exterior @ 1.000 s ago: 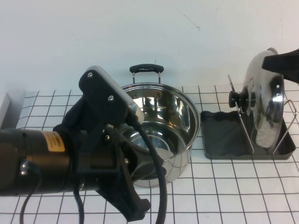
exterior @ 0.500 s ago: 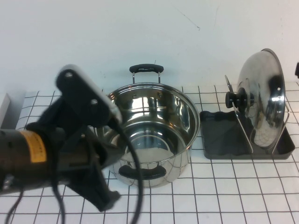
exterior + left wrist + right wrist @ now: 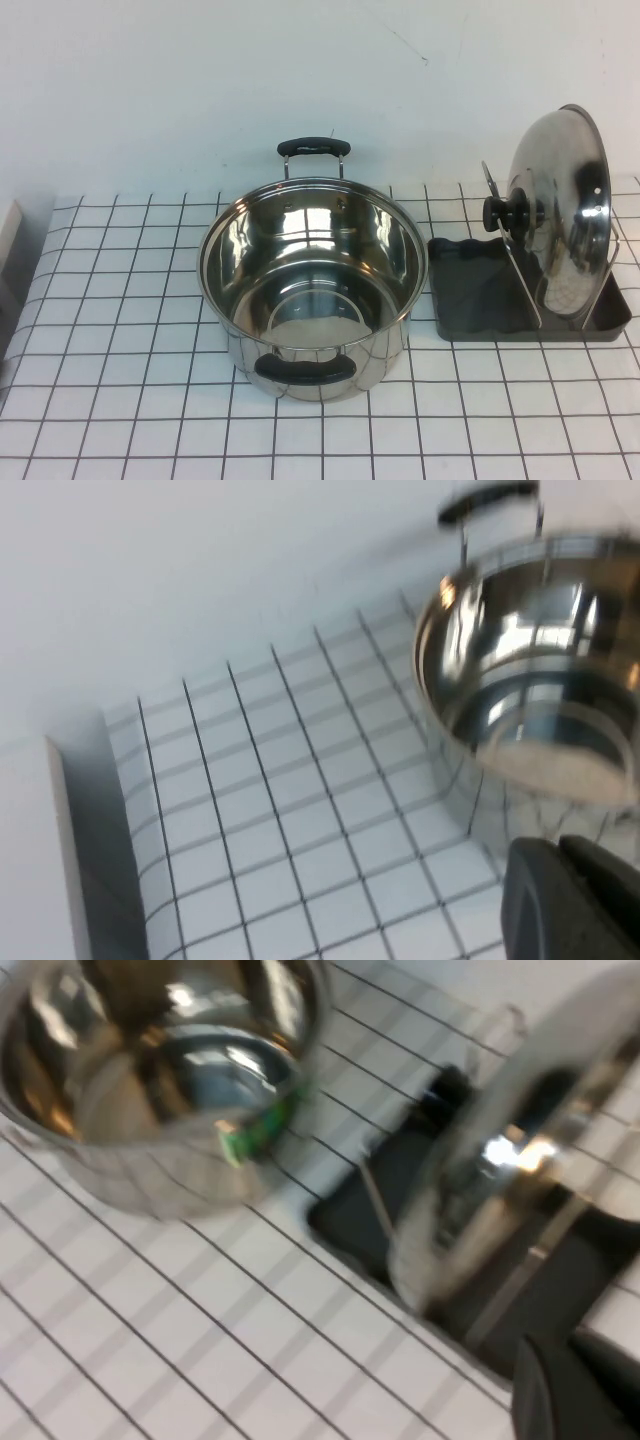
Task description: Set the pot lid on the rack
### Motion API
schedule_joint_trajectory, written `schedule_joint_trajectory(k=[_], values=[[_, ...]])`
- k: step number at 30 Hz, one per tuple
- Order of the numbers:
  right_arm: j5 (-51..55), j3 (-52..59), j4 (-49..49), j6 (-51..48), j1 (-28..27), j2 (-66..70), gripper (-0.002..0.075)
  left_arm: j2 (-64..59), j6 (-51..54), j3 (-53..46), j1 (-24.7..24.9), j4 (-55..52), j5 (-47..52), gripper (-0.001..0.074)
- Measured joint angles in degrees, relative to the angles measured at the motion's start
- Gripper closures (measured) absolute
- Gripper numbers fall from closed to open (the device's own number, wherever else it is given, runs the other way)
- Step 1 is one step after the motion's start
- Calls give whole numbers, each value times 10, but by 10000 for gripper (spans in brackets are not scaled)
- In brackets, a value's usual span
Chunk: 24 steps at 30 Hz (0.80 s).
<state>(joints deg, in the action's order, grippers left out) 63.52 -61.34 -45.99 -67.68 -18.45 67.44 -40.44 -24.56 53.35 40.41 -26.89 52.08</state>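
No readable text, label, brand or number anywhere; green sticker on pot [image 3: 243,1138] illegible

Left gripper [image 3: 575,900] and right gripper [image 3: 580,1390] each show only dark finger bases, both blurred

Looks like a staged test bench to me

I see only a grid-lined white tabletop [image 3: 120,330] against a bare white wall [image 3: 200,80], holding cookware.
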Motion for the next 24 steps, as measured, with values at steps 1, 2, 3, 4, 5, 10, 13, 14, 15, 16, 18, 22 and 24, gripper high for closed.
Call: schedule_joint_trajectory(k=[1, 2, 3, 4, 5, 10, 13, 14, 15, 16, 18, 22, 24], values=[[-12, 0, 30, 3, 7, -19, 720, 22, -10, 0, 0, -2, 0, 737], [-23, 0, 58, 4, 16, -37, 721, 40, -18, 0, 0, -3, 0, 737], [-34, 0, 77, 6, 25, -51, 721, 60, -25, 0, 0, -3, 0, 737], [-42, 0, 98, 8, 39, -68, 721, 78, -28, 0, 0, -3, 0, 737], [-50, 0, 117, 8, 53, -84, 721, 95, -31, 0, 0, 1, -2, 737], [-115, 0, 164, 9, 95, -146, 721, 153, -27, -4, 0, 26, -29, 737], [-186, 0, 166, 9, 95, -173, 721, 176, -23, -31, 0, 33, -73, 737], [-209, 2, 162, 9, 95, -182, 721, 182, -22, -47, 0, 33, -89, 737], [-227, 8, 152, 4, 95, -189, 722, 188, -22, -65, 0, 35, -112, 737], [-249, 19, 135, -8, 95, -198, 722, 191, -22, -85, 0, 38, -138, 737], [-282, 52, 86, -56, 95, -216, 722, 196, -17, -124, 0, 42, -190, 736], [-310, 146, -45, -191, 95, -255, 722, 197, -13, -204, 0, 48, -271, 737], [-312, 197, -106, -254, 95, -277, 722, 197, -13, -237, 0, 59, -307, 737]])
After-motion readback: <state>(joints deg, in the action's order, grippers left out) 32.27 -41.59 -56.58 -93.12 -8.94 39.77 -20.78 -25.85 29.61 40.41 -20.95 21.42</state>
